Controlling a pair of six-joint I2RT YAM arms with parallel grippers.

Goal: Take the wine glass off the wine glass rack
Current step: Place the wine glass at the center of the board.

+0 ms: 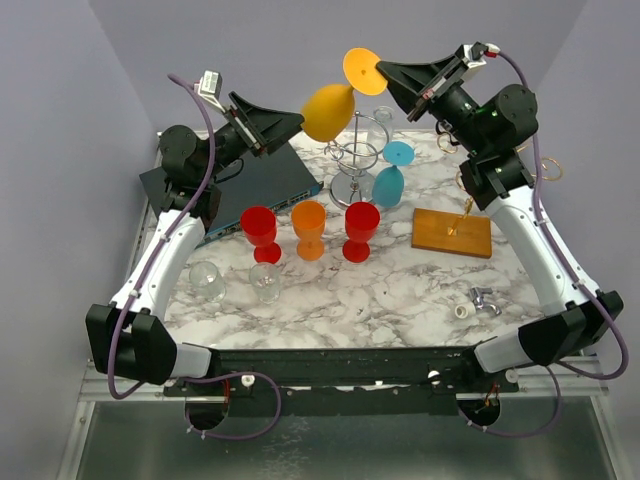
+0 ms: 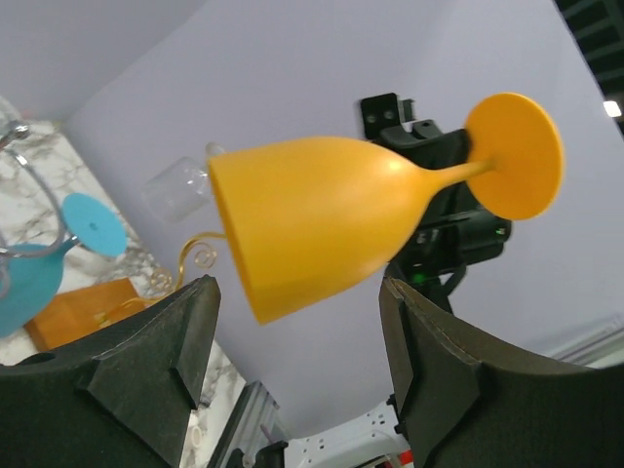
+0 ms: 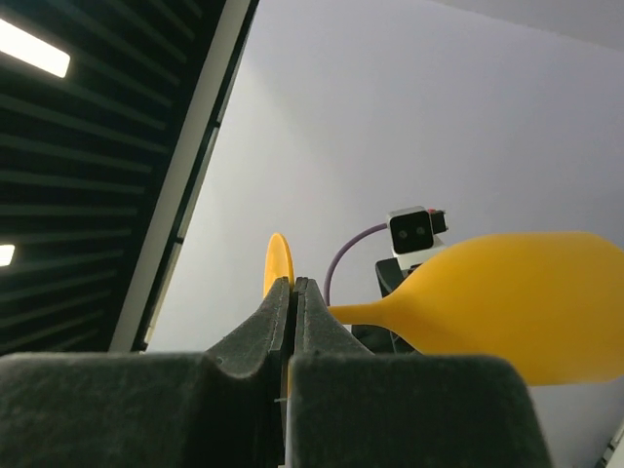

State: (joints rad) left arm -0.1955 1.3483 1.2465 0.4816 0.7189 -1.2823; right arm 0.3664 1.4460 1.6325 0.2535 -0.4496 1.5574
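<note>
A yellow wine glass (image 1: pixel 328 112) lies sideways in the air above the wire wine glass rack (image 1: pixel 352 160), clear of it. My right gripper (image 1: pixel 385 72) is shut on the edge of its round foot (image 3: pixel 278 263), and the bowl (image 3: pixel 517 302) points away toward the left arm. My left gripper (image 1: pixel 298 122) is open. The bowl (image 2: pixel 312 229) sits just beyond its fingertips (image 2: pixel 200 292), rim end nearest them and not clasped. A blue wine glass (image 1: pixel 390 182) and a clear glass (image 1: pixel 380 122) hang on the rack.
Below stand two red cups (image 1: pixel 258 228) (image 1: pixel 361 228) with an orange one (image 1: pixel 309 225) between them, and two clear glasses (image 1: pixel 207 280) (image 1: pixel 265 282) nearer the front. A dark box (image 1: pixel 250 185) lies left of the rack, a wooden board (image 1: pixel 452 232) right.
</note>
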